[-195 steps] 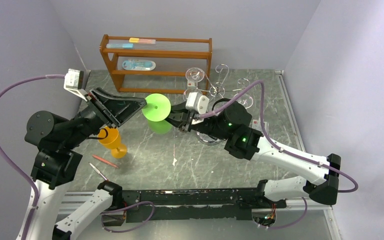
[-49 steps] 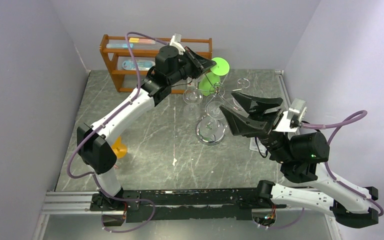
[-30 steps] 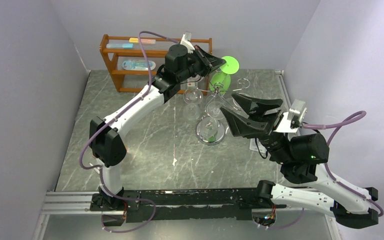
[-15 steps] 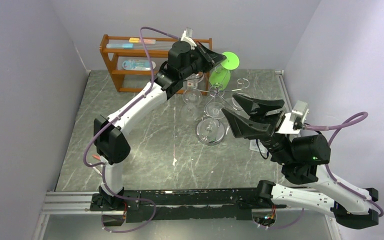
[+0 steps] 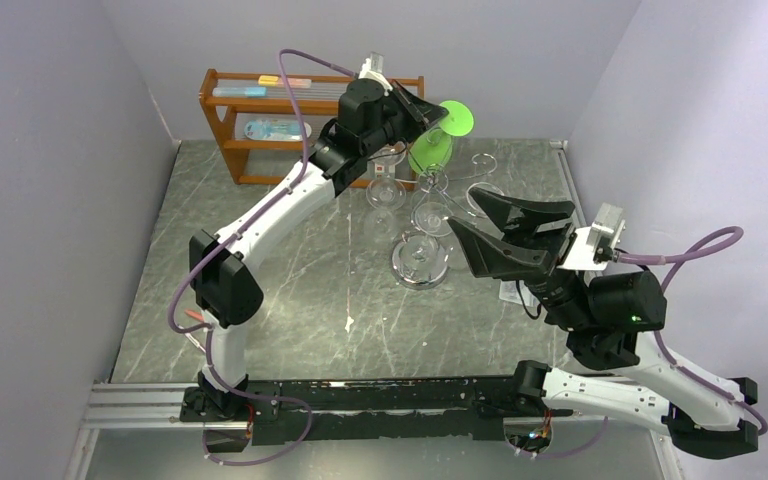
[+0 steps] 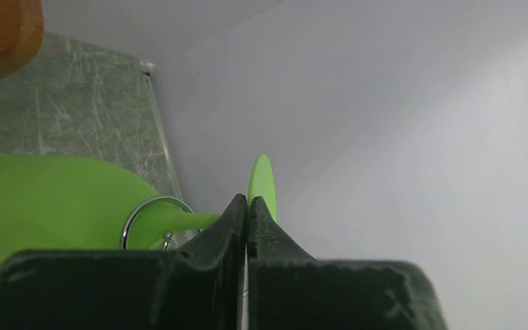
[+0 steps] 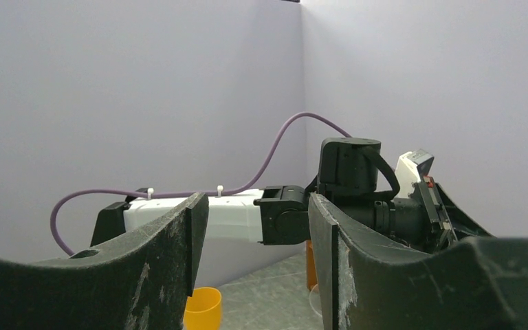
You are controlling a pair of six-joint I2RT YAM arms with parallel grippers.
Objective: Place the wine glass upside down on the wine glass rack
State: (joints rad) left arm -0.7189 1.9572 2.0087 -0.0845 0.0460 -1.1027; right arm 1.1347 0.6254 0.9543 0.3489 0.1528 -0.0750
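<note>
Since half a second ago, my left tool has tipped the green wine glass further over the rack, bowl down, foot up-right. Left wrist: pinched shut on the stem, beside a chrome loop. Right wrist: right tool gapes empty, well apart.

Green wine glass, chrome rack

This is a robotics lab test cell. Plain lavender walls box in a marbled grey-green worktop on its left, far and right sides. A left arm and a right arm are bolted to a metal rail at the near edge, trailing purple cables. A wooden shelf unit at far left and a chrome wine glass rack stand like staged props.
</note>
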